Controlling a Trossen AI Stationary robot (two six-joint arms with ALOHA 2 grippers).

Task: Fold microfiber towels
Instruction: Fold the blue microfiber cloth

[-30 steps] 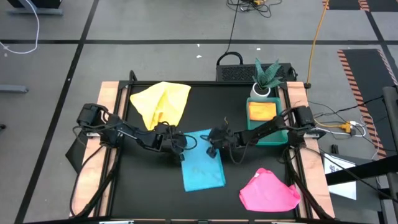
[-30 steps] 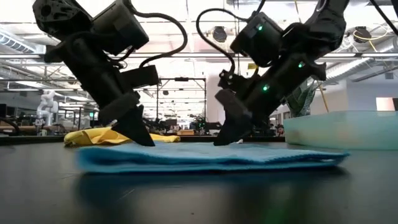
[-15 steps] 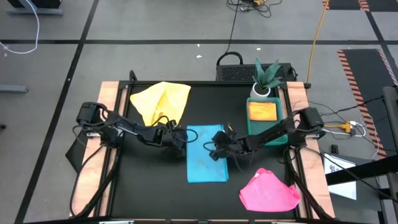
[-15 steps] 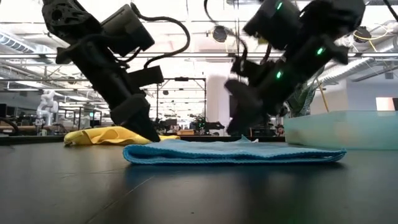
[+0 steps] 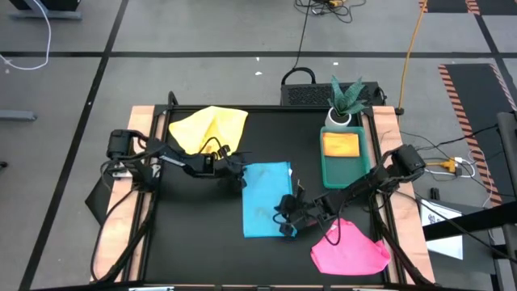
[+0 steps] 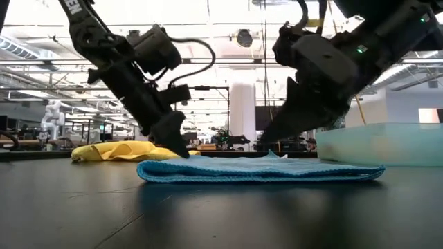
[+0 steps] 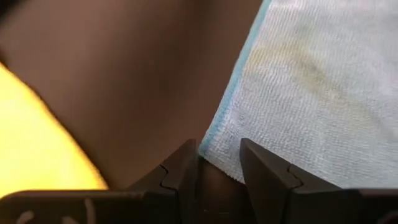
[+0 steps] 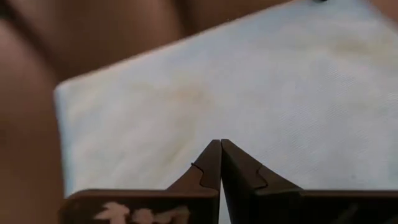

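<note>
A light blue microfiber towel (image 5: 265, 200) lies folded flat in the middle of the black table. My left gripper (image 7: 219, 168) is open at the towel's far left corner (image 7: 214, 152), its tips down by the table (image 6: 181, 152). My right gripper (image 5: 285, 225) is shut and hovers over the towel's near right part (image 8: 186, 106), slightly above it in the low view (image 6: 266, 142). A crumpled yellow towel (image 5: 208, 129) lies at the far left. A pink towel (image 5: 349, 249) lies at the near right. My left gripper has one open finger (image 7: 183, 165) on each side of the blue towel's far left corner, slanting down from the table's left. I cannot tell whether either finger touches the cloth. The towel lies flat on the table.
A green tray (image 5: 355, 171) with a folded yellow cloth (image 5: 339, 144) in it stands at the far right. A potted plant (image 5: 346, 101) stands behind the tray. Wooden rails (image 5: 141, 129) run along the table's left and right sides.
The blue towel's left side shifted toward the table's right, squaring it up, and it has lain still since. My right gripper, still shut, has gone from the towel's far edge toward the table's near edge. My left gripper has shifted slightly toward the far edge.
</note>
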